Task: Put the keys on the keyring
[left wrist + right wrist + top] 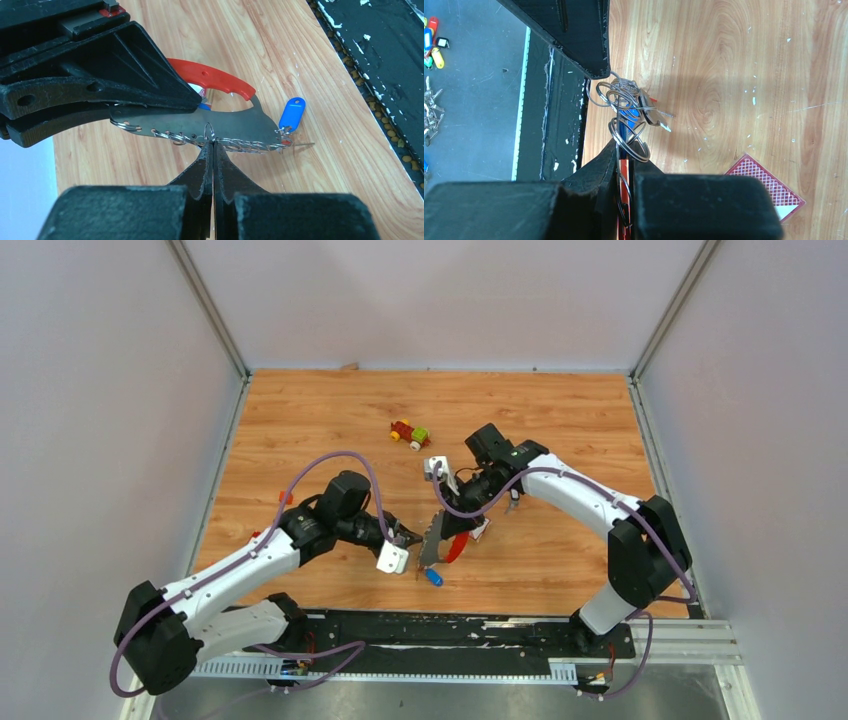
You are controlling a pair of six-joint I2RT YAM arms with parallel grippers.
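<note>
The keyring (440,540) is held up off the table (300,50) between the two grippers, its flat grey fob (240,122) lying level and its red fob (215,80) arching just behind it. The right gripper (624,170) is closed on the fobs. In its own wrist view they run edge-on between the two fingers, with a strip of red showing in the gap, and several wire rings coil out just past the fingertips. The left gripper (212,147) comes at the grey fob from the opposite side. Its fingers are pressed fully together, and their tips meet at a small wire loop (209,131) on the near edge of the fob. The loop rises straight out from between the tips and looks nipped there, though the wire is too thin to be certain. A string of small rings runs along that same edge to either side of the left fingertips. At the end of the fob farthest from the right fingers hangs a blue key (291,114), with its plastic head tilted up and a thin silver blade poking out beside it. It is already hooked into the rings and sits near the left fingertips without touching them. Beyond the blue key, further from both grippers, is the black base rail (380,75) at the table's edge. A pink packet (769,187) lies flat on the wood beside the right fingers, apart from them. A toy car (410,433) sits well away from both grippers.
</note>
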